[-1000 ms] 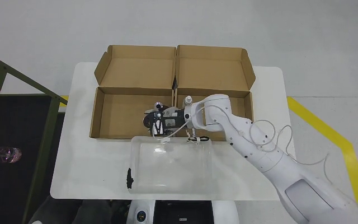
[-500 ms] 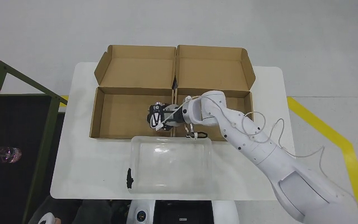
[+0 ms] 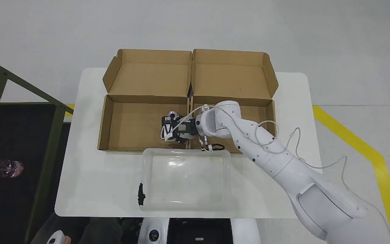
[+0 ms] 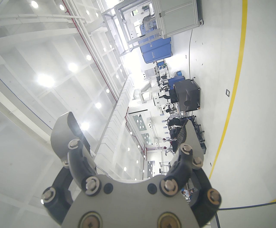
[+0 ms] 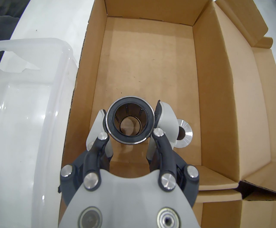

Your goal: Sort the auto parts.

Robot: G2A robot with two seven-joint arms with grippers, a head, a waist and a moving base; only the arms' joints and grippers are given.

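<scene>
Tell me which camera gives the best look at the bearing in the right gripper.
The right wrist view: the bearing faces the lens end-on, hollow bore open, clamped in the right gripper. The top view shows it as a small dark shape over the left cardboard box. The left wrist view looks out at the hall.

Black bearing (image 5: 130, 101), brown box (image 5: 151, 64), translucent white bin (image 5: 32, 108).

Right gripper (image 5: 131, 114): I see both fingers clamped on the sides of a bearing.
Bearing (image 5: 138, 114): hollow metal sleeve with a black end ring, its bore facing my camera.
Cardboard box (image 5: 151, 64): open and brown, under the gripper.
Silver flanged ring (image 5: 184, 133): lies on the box floor, just beside one finger.
Clear plastic bin (image 5: 32, 97): against the box's outer wall, on the white table (image 5: 47, 19).
</scene>
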